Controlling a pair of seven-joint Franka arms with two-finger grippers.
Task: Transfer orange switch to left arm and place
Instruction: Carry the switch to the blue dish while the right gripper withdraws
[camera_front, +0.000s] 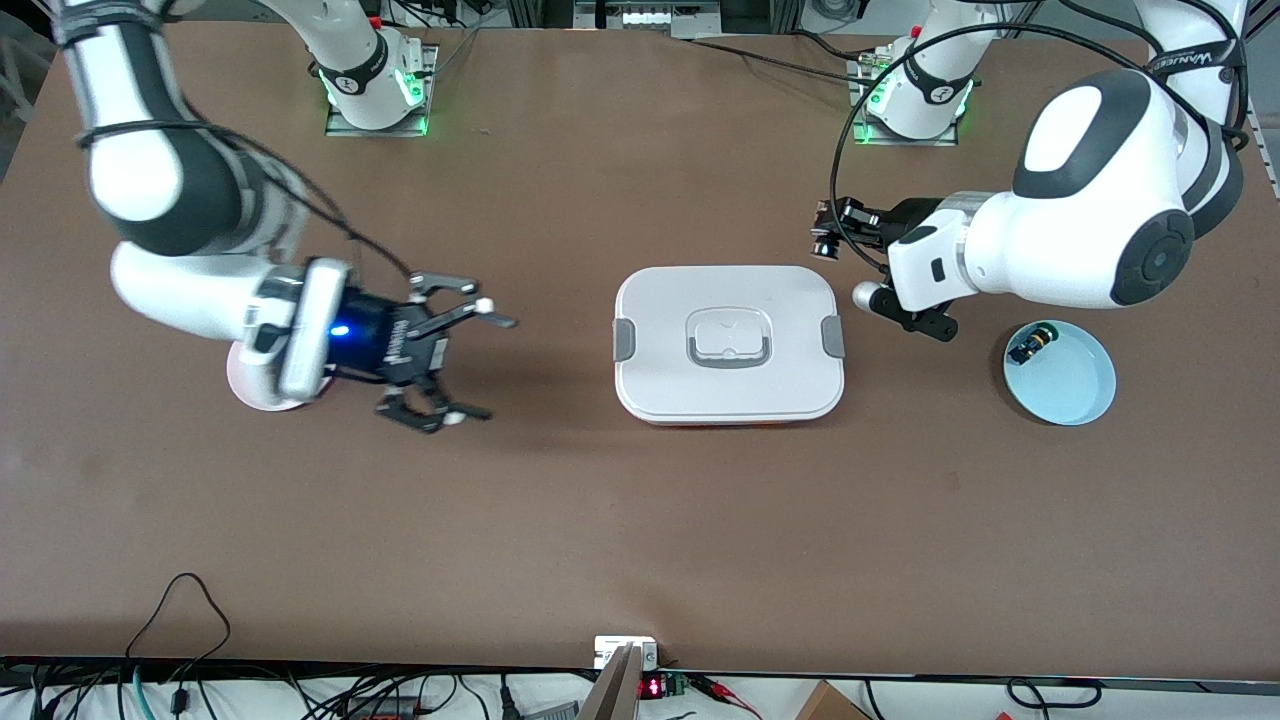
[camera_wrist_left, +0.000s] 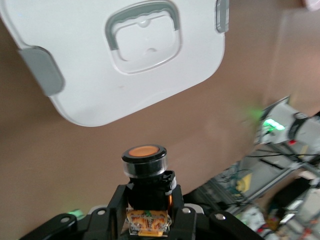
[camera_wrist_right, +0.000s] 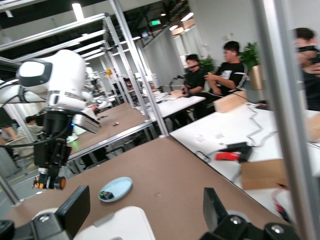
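Observation:
The orange switch (camera_wrist_left: 145, 159), black with an orange cap, is clamped between the fingers of my left gripper (camera_front: 823, 236), cap pointing outward. That gripper hangs in the air over the table beside the box's corner at the left arm's end. The right wrist view also shows the switch (camera_wrist_right: 50, 183) in that gripper. The white box (camera_front: 728, 343) with grey clips lies shut at mid-table, and it shows in the left wrist view (camera_wrist_left: 125, 65). My right gripper (camera_front: 495, 368) is open and empty, pointing toward the box from the right arm's end, above the table.
A light blue plate (camera_front: 1060, 372) at the left arm's end holds a second black switch (camera_front: 1030, 346) with a yellow-green cap. A pale pink plate (camera_front: 250, 388) lies partly hidden under the right arm's wrist.

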